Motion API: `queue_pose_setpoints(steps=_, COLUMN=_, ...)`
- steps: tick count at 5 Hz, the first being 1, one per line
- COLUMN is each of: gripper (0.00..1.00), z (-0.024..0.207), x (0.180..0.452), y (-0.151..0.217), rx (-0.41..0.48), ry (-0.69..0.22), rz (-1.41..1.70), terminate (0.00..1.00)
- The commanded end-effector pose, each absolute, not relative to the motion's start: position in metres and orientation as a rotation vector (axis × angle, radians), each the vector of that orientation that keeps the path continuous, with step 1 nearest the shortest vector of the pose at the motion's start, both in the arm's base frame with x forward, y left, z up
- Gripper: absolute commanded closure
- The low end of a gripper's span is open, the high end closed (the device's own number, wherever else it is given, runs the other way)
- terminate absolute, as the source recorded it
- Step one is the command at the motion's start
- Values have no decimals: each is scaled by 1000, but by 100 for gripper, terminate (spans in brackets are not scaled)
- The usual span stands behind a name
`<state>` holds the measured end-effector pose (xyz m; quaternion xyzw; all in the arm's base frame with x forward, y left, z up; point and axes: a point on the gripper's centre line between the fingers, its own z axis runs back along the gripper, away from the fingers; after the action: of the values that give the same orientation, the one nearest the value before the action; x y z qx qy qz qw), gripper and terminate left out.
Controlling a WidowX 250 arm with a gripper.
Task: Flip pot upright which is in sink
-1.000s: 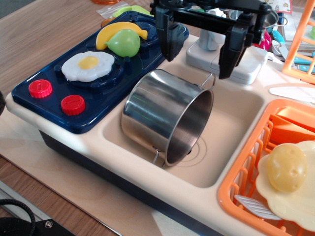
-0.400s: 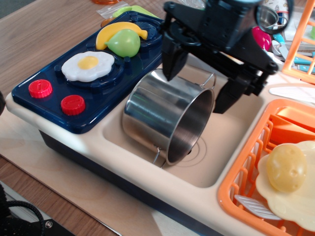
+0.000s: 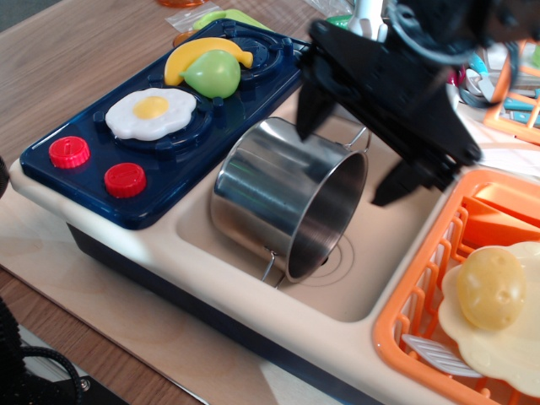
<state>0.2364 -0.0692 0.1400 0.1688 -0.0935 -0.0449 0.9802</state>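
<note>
The shiny steel pot (image 3: 274,198) lies on its side in the cream sink (image 3: 396,253), its open mouth facing right and toward the front, one wire handle at the back rim and one at the front. My black gripper (image 3: 350,164) is open, tilted, and hangs just above the back rim of the pot. One finger (image 3: 312,114) is over the pot's upper back wall, the other finger (image 3: 401,181) is to the right of the mouth. It holds nothing.
A navy toy stove (image 3: 126,160) with a fried egg (image 3: 152,112), banana and green fruit sits left of the sink. An orange dish rack (image 3: 439,278) with a potato (image 3: 491,287) on a plate borders the sink on the right.
The gripper has come down and moved right and forward, tilting as it went, from above the faucet area to just over the pot's back rim. The pot has not moved.
</note>
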Motion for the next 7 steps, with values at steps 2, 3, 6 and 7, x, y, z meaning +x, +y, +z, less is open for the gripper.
queue_pose_setpoints(steps=2, gripper=0, z=131, x=242, y=-60, rx=388, ry=-242, rz=-90, terminate=0)
queue_pose_setpoints(steps=3, gripper=0, z=127, x=241, y=-52, rx=408, ry=-230, rz=-109, terminate=0)
queue_pose_setpoints(steps=6, gripper=100, z=123, x=244, y=-17, rx=375, ry=-171, rz=-187, terminate=0)
queue_pose_setpoints(steps=7, gripper=100, z=128, x=244, y=-20, rx=323, ry=-138, rz=-151, terminate=0)
